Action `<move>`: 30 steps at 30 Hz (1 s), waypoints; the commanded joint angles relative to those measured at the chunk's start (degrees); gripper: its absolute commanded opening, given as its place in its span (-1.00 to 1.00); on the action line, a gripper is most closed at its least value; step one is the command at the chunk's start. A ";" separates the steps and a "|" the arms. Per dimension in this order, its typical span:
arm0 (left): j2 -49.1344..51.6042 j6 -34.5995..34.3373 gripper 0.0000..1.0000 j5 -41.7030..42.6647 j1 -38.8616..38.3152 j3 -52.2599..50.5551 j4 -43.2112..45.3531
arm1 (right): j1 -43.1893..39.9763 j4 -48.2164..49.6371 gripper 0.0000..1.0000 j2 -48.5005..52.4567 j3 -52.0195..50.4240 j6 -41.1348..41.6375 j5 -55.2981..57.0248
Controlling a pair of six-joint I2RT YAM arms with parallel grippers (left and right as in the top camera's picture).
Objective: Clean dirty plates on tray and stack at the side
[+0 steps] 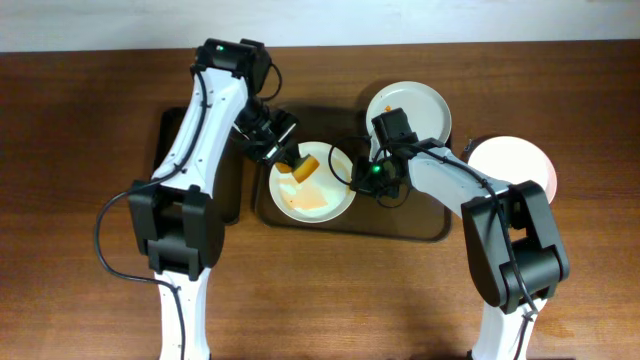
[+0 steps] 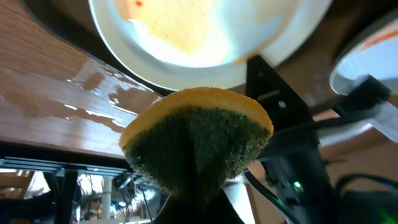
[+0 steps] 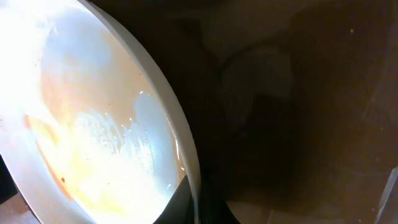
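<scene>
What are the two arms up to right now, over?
Left gripper shut on sponge, over edge of dirty plate. Right gripper shut on its rim, plate on tray. Orange residue on plate. Nothing blocking.

Seen from the left wrist, the sponge (image 2: pixel 196 134) bulges across the foreground and hides the tips of the left gripper (image 1: pixel 287 158), and the dirty plate (image 2: pixel 186 37) runs off the top edge. From the right wrist, that plate is glared white and cut off at the left. The right gripper (image 3: pixel 194 214) is only dark shapes at the bottom edge, its grip unclear. Overhead, the right arm (image 1: pixel 450 180) covers part of the white plate (image 1: pixel 420 105).
</scene>
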 commanded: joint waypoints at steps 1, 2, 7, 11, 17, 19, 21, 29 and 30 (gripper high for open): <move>0.15 2.01 -1.00 5.07 1.27 1.38 -0.26 | 0.20 0.11 -0.90 0.94 -0.04 -0.55 -1.42; 0.15 2.03 -1.00 5.07 1.42 1.36 -0.24 | 0.20 0.11 -0.90 0.94 -0.04 -0.55 -1.42; 0.15 1.99 -1.00 -13.00 1.42 1.38 1.73 | 0.20 0.11 -0.90 0.94 -0.04 -0.55 -1.40; 0.15 6.45 -1.00 -38.66 1.07 1.36 4.17 | 0.20 0.13 -0.90 0.94 -0.04 -0.55 -1.38; 0.15 35.89 -1.00 -38.77 1.03 1.38 13.09 | 0.22 2.67 -0.90 0.94 0.07 -3.69 -1.29; 0.15 38.69 -1.00 -38.29 0.94 1.38 14.43 | 0.20 2.67 -0.92 0.94 0.13 -5.75 -2.60; 0.15 44.13 -1.00 -34.53 0.96 1.38 15.08 | 0.13 2.03 -0.91 0.55 0.96 -8.33 -5.73; 0.15 57.16 -1.00 -18.80 5.35 2.84 17.03 | 0.09 -20.13 -0.92 -9.84 11.96 -11.76 10.29; 0.15 59.41 -1.00 -15.26 6.29 2.89 17.40 | 0.09 -21.86 -0.92 -11.10 13.11 -11.80 11.74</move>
